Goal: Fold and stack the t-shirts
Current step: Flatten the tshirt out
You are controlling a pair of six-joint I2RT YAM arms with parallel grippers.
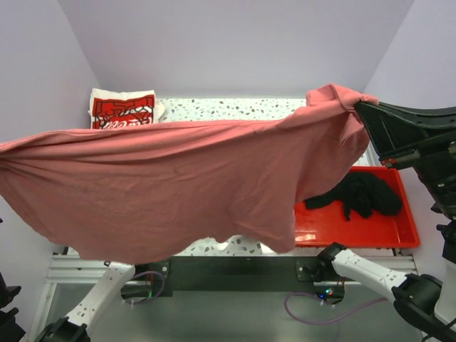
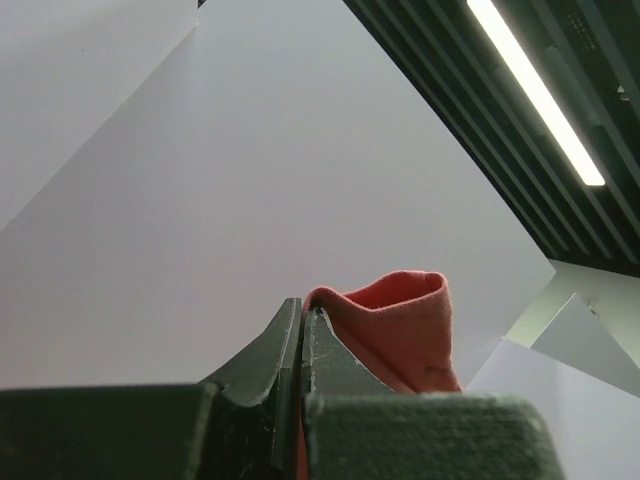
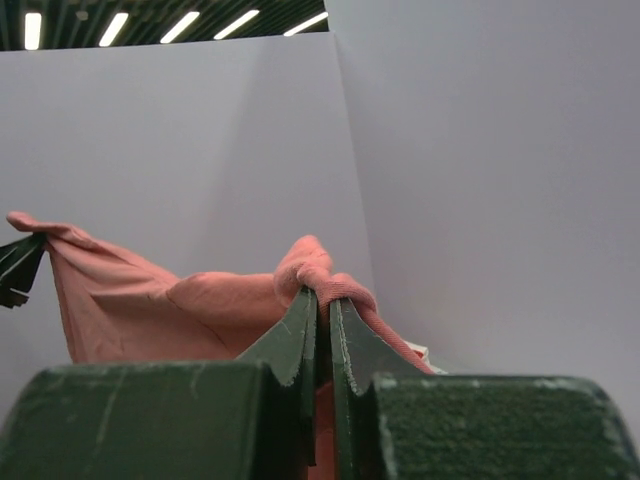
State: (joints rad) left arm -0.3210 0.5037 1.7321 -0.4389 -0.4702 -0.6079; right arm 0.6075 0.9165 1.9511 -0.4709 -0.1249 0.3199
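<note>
A dusty-red t-shirt point(image 1: 178, 185) hangs spread wide in the air above the table, stretched between both grippers. At the upper right, my right gripper point(image 1: 360, 107) is shut on one corner of it; the wrist view shows the cloth bunched over the closed jaws point(image 3: 323, 297). My left gripper point(image 2: 303, 305) is shut on the other corner, with a red fold point(image 2: 400, 320) standing beside the jaws. That gripper lies past the left edge of the top view. A black t-shirt point(image 1: 360, 194) lies crumpled in the red bin. A folded white t-shirt with red print point(image 1: 122, 110) rests at the back left.
The red plastic bin point(image 1: 388, 235) sits at the table's right side. The speckled tabletop point(image 1: 228, 108) shows behind the hanging shirt, which hides most of the table. Pale walls enclose the back and both sides. The arm bases stand at the near edge.
</note>
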